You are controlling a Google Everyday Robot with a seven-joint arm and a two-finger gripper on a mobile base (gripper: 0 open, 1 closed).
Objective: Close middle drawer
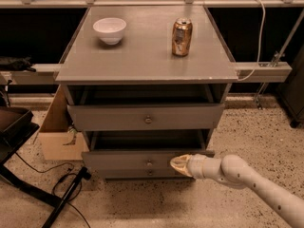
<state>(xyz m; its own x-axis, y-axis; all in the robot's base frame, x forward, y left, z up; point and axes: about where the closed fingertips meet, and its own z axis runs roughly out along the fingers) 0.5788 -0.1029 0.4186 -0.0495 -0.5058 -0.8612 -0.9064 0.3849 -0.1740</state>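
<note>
Your middle drawer [118, 159] sits pulled partway out of the grey cabinet [142, 61], with a dark strip of its open box showing behind its low front. Its small round knob [149, 163] is at the centre of that front.

Just right of the knob, the gripper [175, 163] is up against the drawer's front face, its fingers partway open with nothing held between them. The white arm [247, 180] runs away from the drawer, down to the lower right.

Directly under the middle drawer you see a thin strip of the lowest drawer [123, 174], set further back. Directly above it, the taller-fronted top drawer [109, 118] also stands partway out, with a shadowed gap over it.

Higher still, on the cabinet's flat top, a white bowl [109, 30] stands above the drawer's left half and a bronze-coloured can [182, 37] stands upright above its right half, the two well apart.

To the drawer's left, a cardboard box [56, 137] stands on the speckled floor [251, 132], close beside the cabinet. Beyond it is a dark piece of furniture [14, 127]. Black cables [66, 186] lie on the floor below and left of the drawer.

Up and to the drawer's right, a white cable [259, 37] hangs down to a pale rail [266, 71].
</note>
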